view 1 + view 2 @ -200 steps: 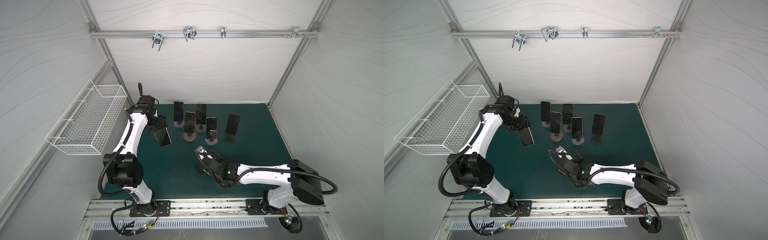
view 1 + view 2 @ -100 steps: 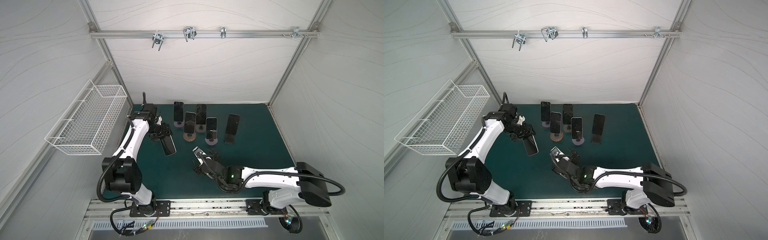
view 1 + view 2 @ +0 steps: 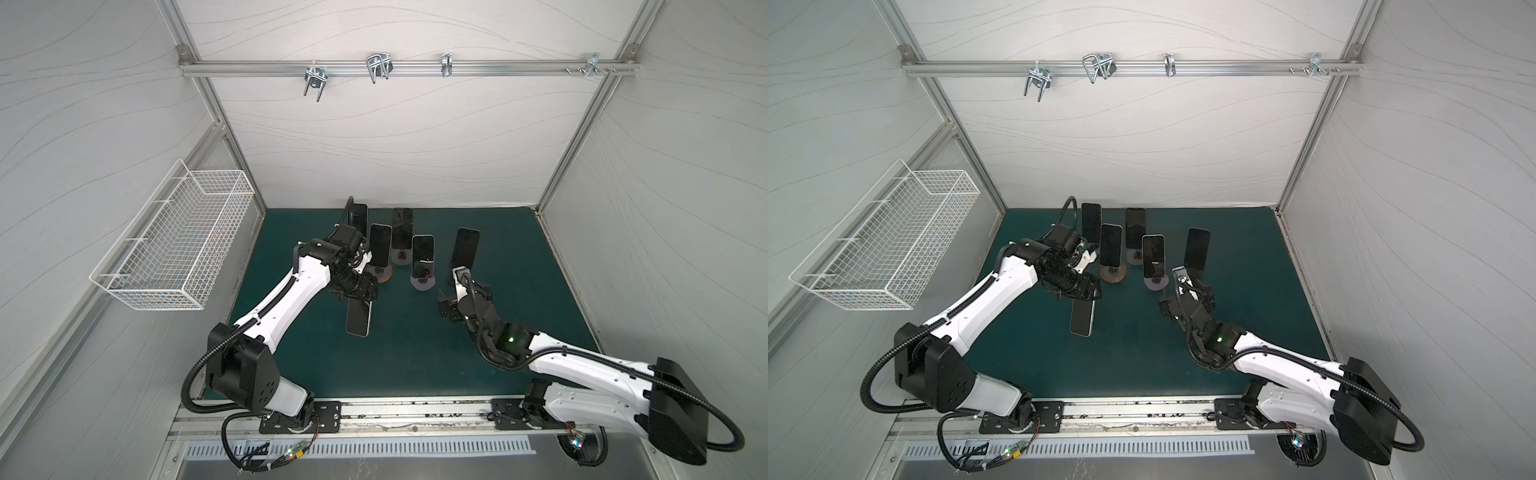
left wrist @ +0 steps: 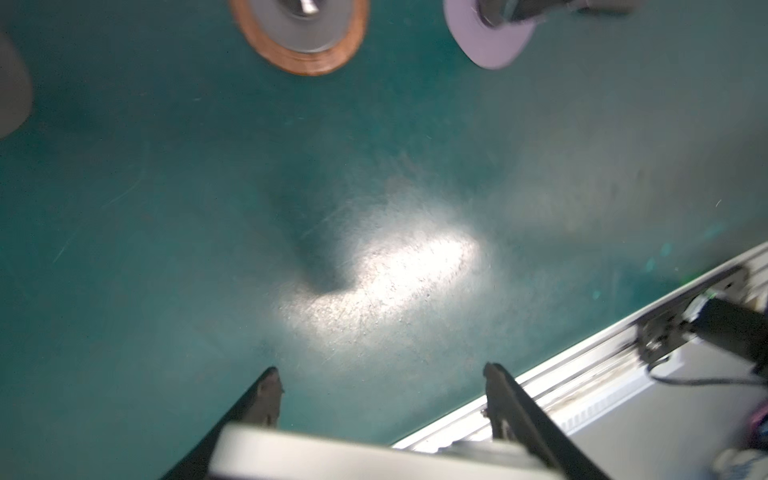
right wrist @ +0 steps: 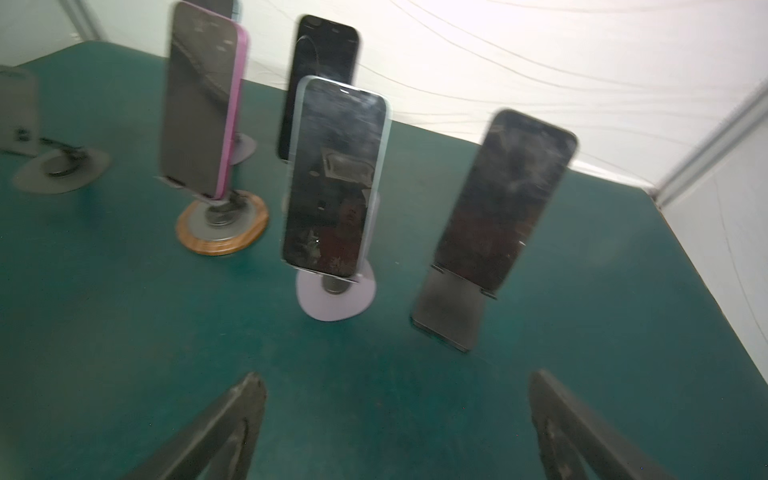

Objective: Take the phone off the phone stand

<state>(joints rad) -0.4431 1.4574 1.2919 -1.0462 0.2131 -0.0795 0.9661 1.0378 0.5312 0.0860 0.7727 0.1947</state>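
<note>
Basket point(image 3: 174, 245) hanging on the left wall, well apart from the work and playing no part.

Next right, the left fingers point(image 4: 266, 399) are clamping the phone point(image 3: 358, 318) across its width, by one end, so its body is hanging out toward the near side over bare green surface point(image 3: 415, 353). It is sitting clear of every stand, near the wood-rimmed stand point(image 4: 307, 66). I cannot tell whether its low end is touching down. The left wrist view is showing only a pale edge of it between the fingers, with open surface beyond. That is likely the set-down spot, since nothing is crowding it.

An empty stand point(image 5: 58, 166) is showing in the right wrist view. I am judging it to be the one this phone belongs to. This step is looking mostly done: the phone is off its perch but not yet laid flat.

Moving right, five phones are leaning back on stands in a tight cluster with their screens facing the arms. That is leaving their side edges free for a pinch.
- The pink phone point(image 5: 199, 104) is resting on the wood-rimmed stand.
- The pale phone point(image 5: 336, 178) is resting on the lilac stand point(image 5: 336, 299).
- The dark phone point(image 5: 503, 199) is resting on the flat stand point(image 5: 449, 307).

Farthest right, the right fingers point(image 5: 245, 407) are standing wide apart and gripping nothing. They are hovering low near the flat stand and pointing into the cluster, probably lining up a next pick.
</note>
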